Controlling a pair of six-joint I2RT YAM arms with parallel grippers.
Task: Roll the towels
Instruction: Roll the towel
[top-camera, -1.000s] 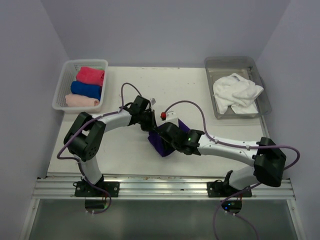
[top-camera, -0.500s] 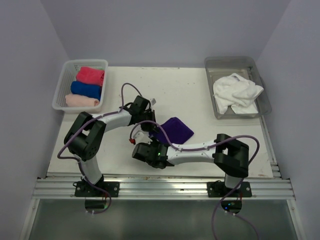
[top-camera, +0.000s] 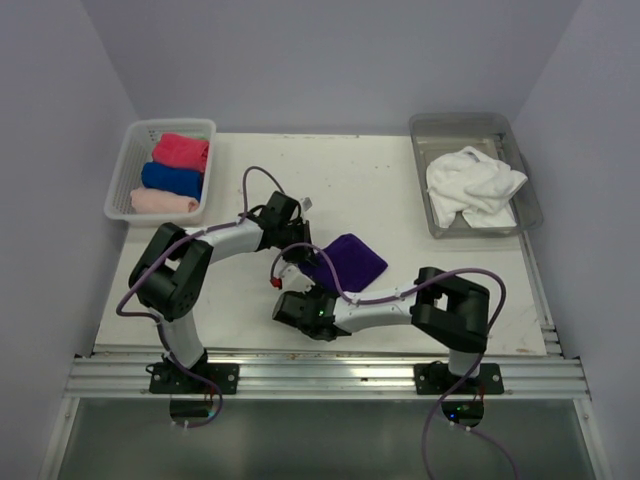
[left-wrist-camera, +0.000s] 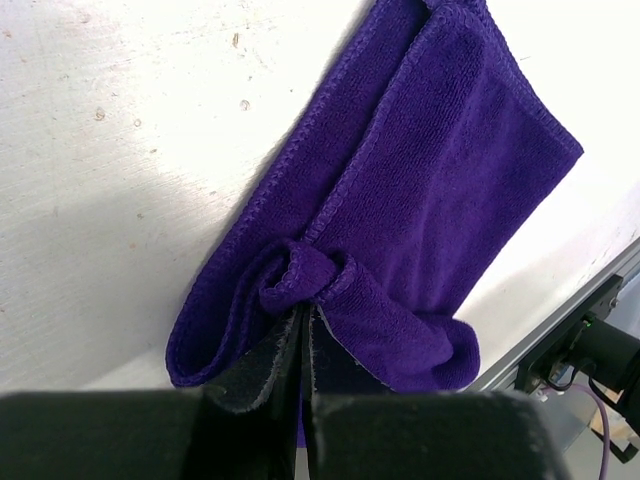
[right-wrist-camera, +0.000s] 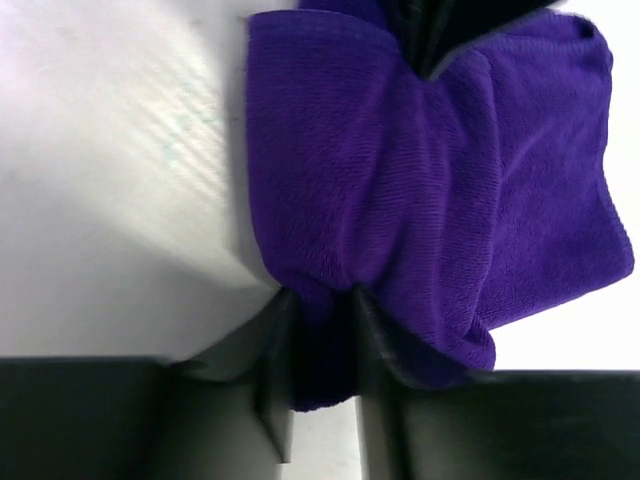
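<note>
1. Near edge: a metal rail (top-camera: 320, 375) carries both arm bases. The right arm (top-camera: 450, 305) folds leftward, low over the table (top-camera: 380, 190).
2. Right gripper (right-wrist-camera: 322, 300): fingers closed onto a bunched near edge of the purple towel (top-camera: 352, 258). Cloth is gathered into the gap and touches both fingers, with creases fanning out from the pinch. The wrist view is slightly blurred.
3. Purple towel: lies on the table at centre, between the two grippers, folded over on itself and not rolled. Its right part lies flat. Its left part is puckered where the grippers hold it.
4. Left gripper (left-wrist-camera: 306, 312): fingers pressed together on a small fold of the purple towel at its left side. The cloth curls into a tight knot just at the fingertips. The towel's stitched hems run away from this pinch toward the far corner.
5. The two grips are on opposite edges of the same towel, close together. The left fingers show at the top of the right wrist view.
6. Far left: a white basket (top-camera: 120, 170) holds three rolled towels in a row, touching. The pink towel (top-camera: 182, 150) is farthest, the blue towel (top-camera: 172, 180) in the middle, and the pale towel (top-camera: 163, 202) nearest.
7. Far right: a clear tray (top-camera: 465, 132) holds a crumpled white towel (top-camera: 472, 185), unrolled.
</note>
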